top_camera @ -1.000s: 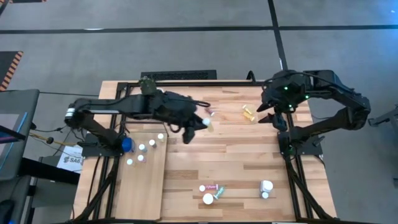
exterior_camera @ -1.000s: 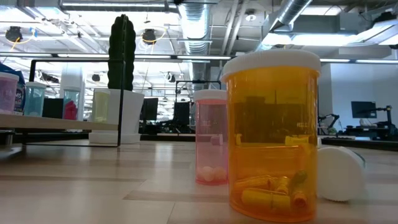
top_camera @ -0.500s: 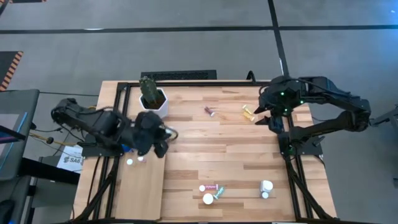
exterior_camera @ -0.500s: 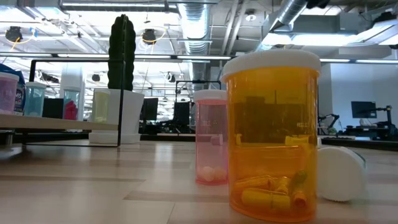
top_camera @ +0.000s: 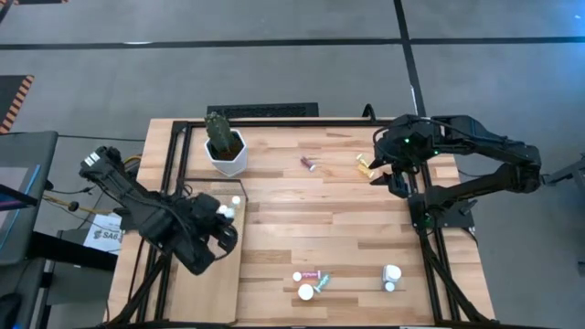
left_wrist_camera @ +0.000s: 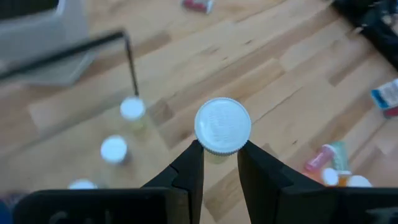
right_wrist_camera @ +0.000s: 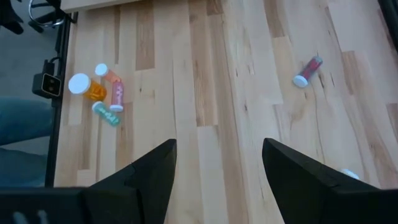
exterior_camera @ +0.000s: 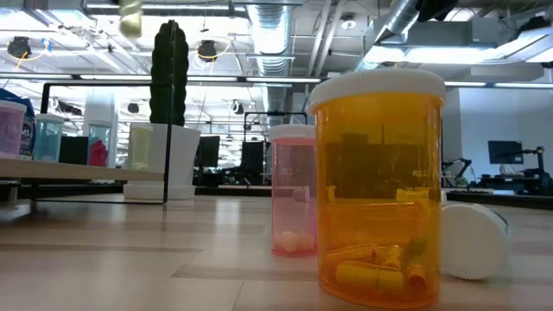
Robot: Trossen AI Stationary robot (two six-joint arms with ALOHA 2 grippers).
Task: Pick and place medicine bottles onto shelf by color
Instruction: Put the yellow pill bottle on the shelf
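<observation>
Amber bottle [exterior_camera: 377, 186] in the near foreground holds yellow capsules; the pink bottle [exterior_camera: 294, 190] behind it holds white tablets. Left end effector [left_wrist_camera: 219, 163], closed on a white-capped bottle [left_wrist_camera: 222, 125], has swung from mid-tabletop to above the shelf [top_camera: 208, 283] at the left. Right end effector [right_wrist_camera: 217, 163] hangs wide open, empty, far right.

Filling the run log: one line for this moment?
left fingers: shut on white-capped pale yellow medicine bottle, over pale plywood shelf | right fingers: open, empty, above far-right tabletop
</observation>
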